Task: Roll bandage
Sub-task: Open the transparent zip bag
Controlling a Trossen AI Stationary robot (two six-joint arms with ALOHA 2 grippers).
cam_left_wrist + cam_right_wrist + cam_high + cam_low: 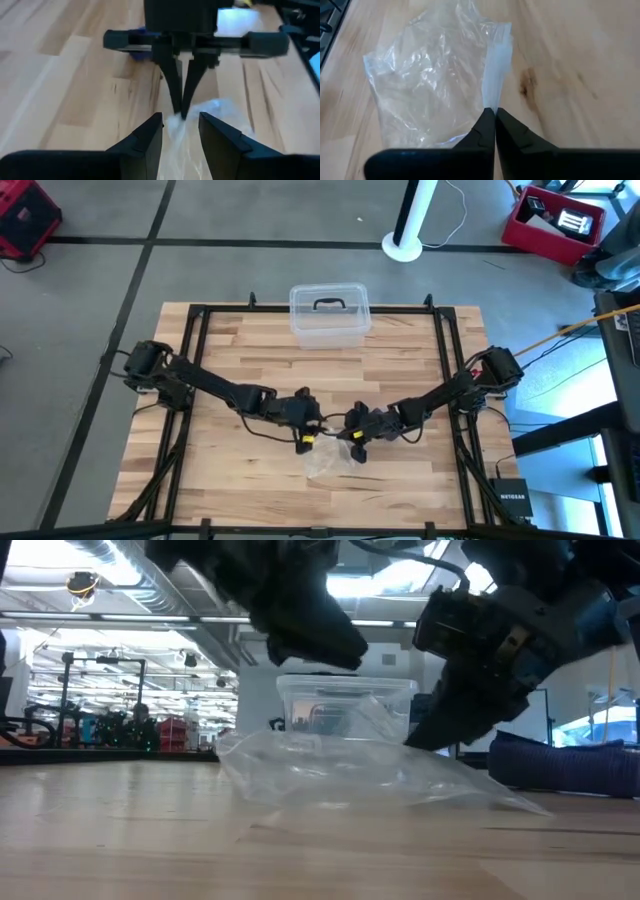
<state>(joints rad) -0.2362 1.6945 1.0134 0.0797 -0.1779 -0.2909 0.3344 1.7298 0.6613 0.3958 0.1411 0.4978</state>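
Crinkly plastic bag (435, 75) edge hidden between right gripper (495, 116) fingertips

Both grippers are crowding the table's middle: the right gripper (494, 116), pinched on the clear plastic bag (430, 75), is facing the left gripper (181, 131) just across it. The clear box (329, 313) is blocking the far edge's centre. Bare table (220, 460) is lying open left, right and near

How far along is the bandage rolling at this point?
Done: the bandage lies heaped on the table, outside the plastic bag. In hand: the right gripper has its fingers pinched shut on the bag's edge; the left gripper is open, facing it. Left: all the rolling.
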